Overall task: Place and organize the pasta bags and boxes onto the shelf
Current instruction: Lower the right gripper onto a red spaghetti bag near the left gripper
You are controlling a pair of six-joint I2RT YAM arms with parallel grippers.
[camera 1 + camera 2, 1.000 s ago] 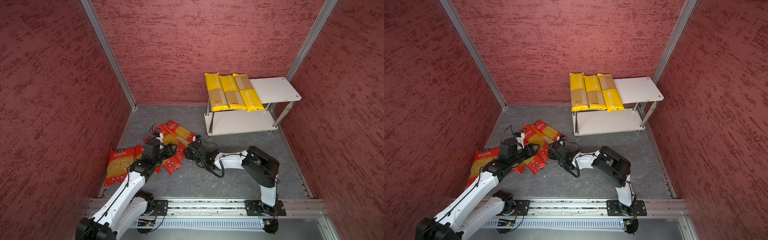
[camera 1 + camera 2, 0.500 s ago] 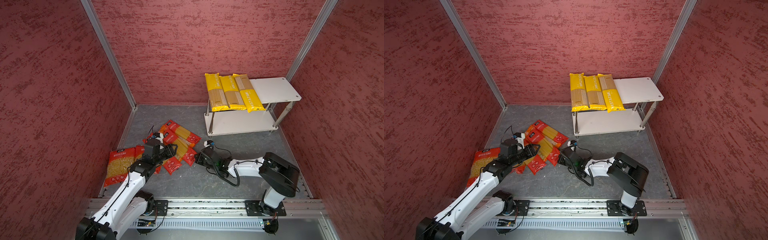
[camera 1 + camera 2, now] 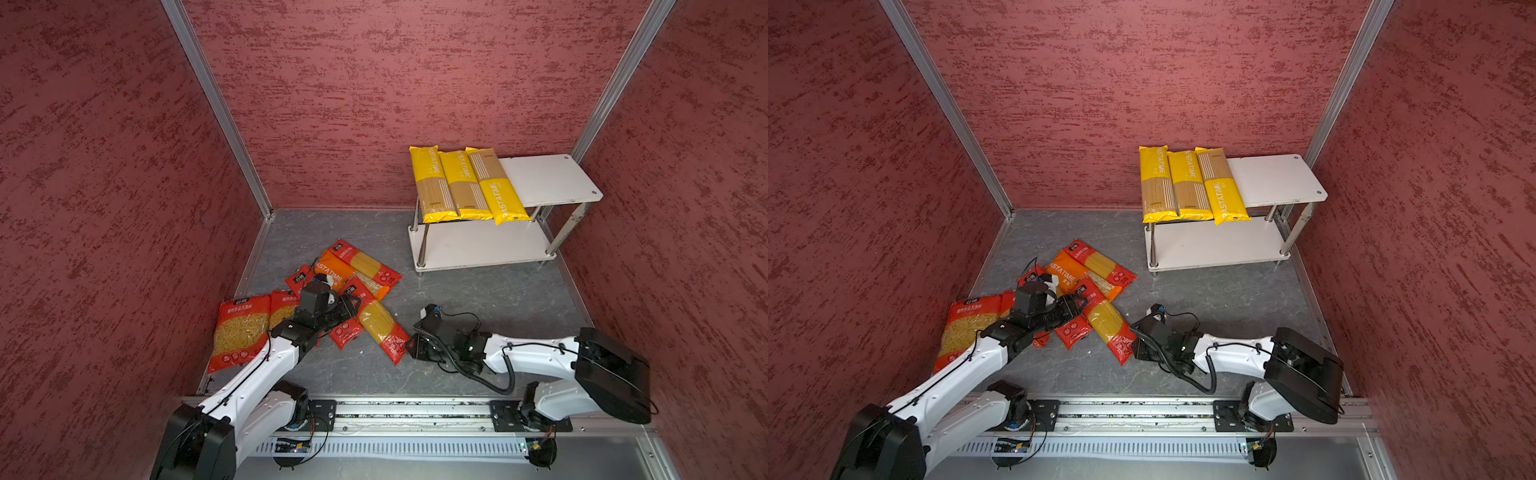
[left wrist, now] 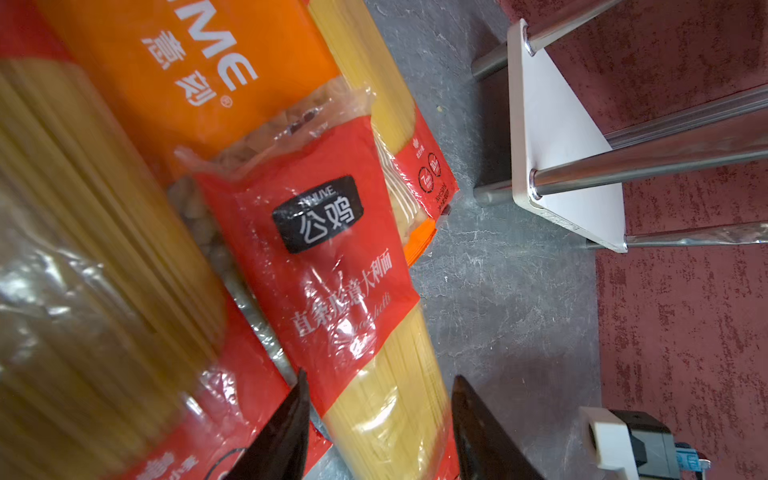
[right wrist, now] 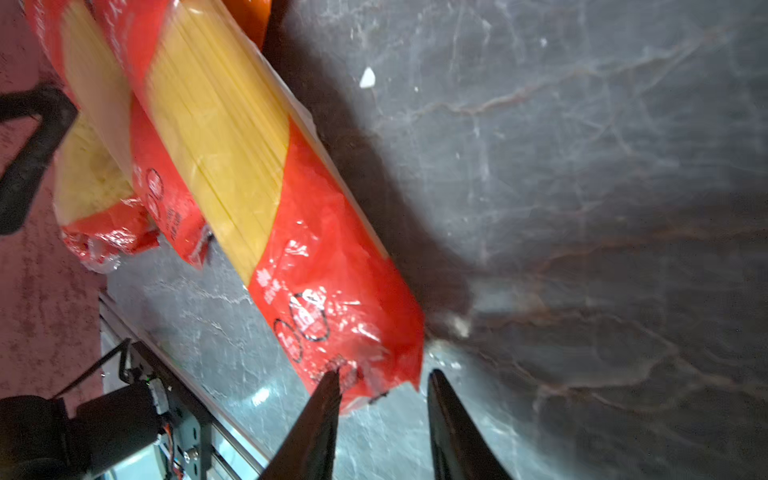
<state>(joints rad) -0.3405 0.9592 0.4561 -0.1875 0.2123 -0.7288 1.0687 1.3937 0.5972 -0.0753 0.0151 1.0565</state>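
Plainly turns on the long red spaghetti pack (image 3: 380,326), flat on the grey surface (image 3: 478,299) in the near middle; runs its long axis from far left to near right and points the near-right end straight at the right claw (image 3: 409,347); has the left claw (image 3: 351,303) over the far-left part of the same pack, so nearer one end for each arm. From the right wrist, shows the right claw (image 5: 382,374) partly open, jaws astride one corner of the crimped red end; touches the plastic with one fingertip (image 5: 328,390), leaves the other just clear; clamps nothing yet. From the left wrist, shows the left claw (image 4: 376,386) about half open, one finger either side of the pack's width with a sliver of gap each side; grips nothing, by the look of it. Leaves the shelf (image 3: 544,178) well apart at the far right, with three yellow spaghetti packs (image 3: 461,183) side by side on the left half of its top board. Probably calls for a firm close before any lift; risks droop or slip if pinched only by the floppy corner. Also on the left of the surface: orange pack (image 3: 332,270) and wide red packs (image 3: 241,328), overlapping in a loose heap, none on the shelf.
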